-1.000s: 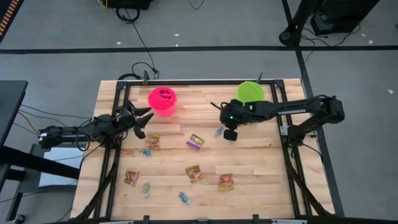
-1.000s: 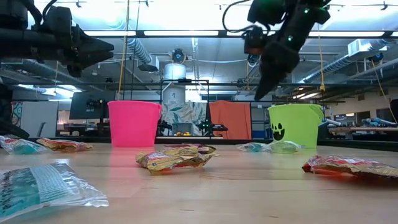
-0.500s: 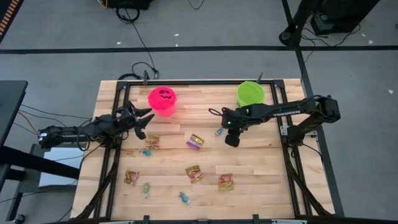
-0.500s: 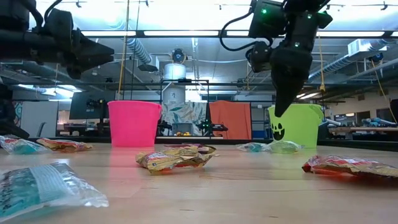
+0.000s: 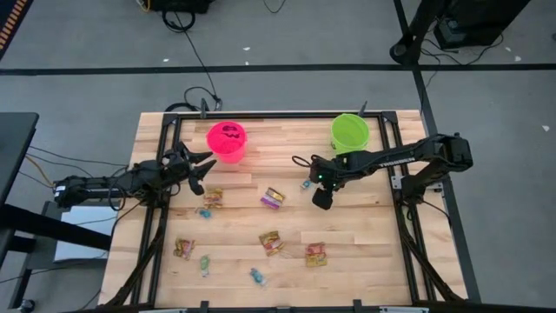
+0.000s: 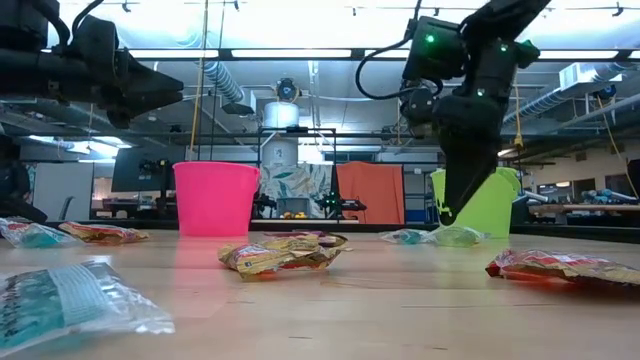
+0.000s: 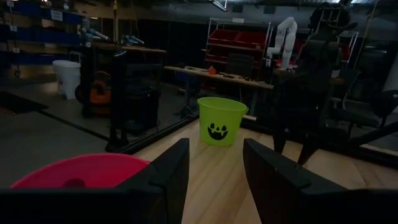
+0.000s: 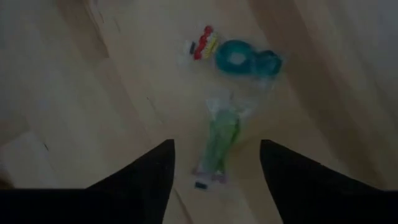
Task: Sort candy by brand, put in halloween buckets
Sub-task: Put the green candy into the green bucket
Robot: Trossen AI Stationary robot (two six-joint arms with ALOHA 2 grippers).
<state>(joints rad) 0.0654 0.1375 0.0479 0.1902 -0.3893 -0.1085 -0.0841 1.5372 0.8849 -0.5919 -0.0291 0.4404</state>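
My right gripper (image 8: 214,171) hangs open, pointing down, a little above a teal and green wrapped candy (image 8: 233,81) that lies on the table between the lines of its fingers. In the high view this gripper (image 5: 320,197) is just in front of the lime green bucket (image 5: 349,131), beside that candy (image 5: 306,183). My left gripper (image 7: 214,174) is open and holds nothing. It hovers beside the hot pink bucket (image 5: 227,141), level, pointing toward the table's right. Other candy lies flat on the table: orange packets (image 5: 271,243) and teal pieces (image 5: 206,212).
Both buckets stand upright near the table's far edge. A purple and yellow packet (image 5: 274,197) lies mid-table. More packets (image 5: 315,255) (image 5: 183,248) and teal pieces (image 5: 258,276) lie toward the near edge. Bare wood lies between the two buckets and at the table's right.
My right gripper has come down toward the teal candy in front of the green bucket, shifting a little toward the table's near edge and tipping more upright. The candy and both buckets have stayed put.
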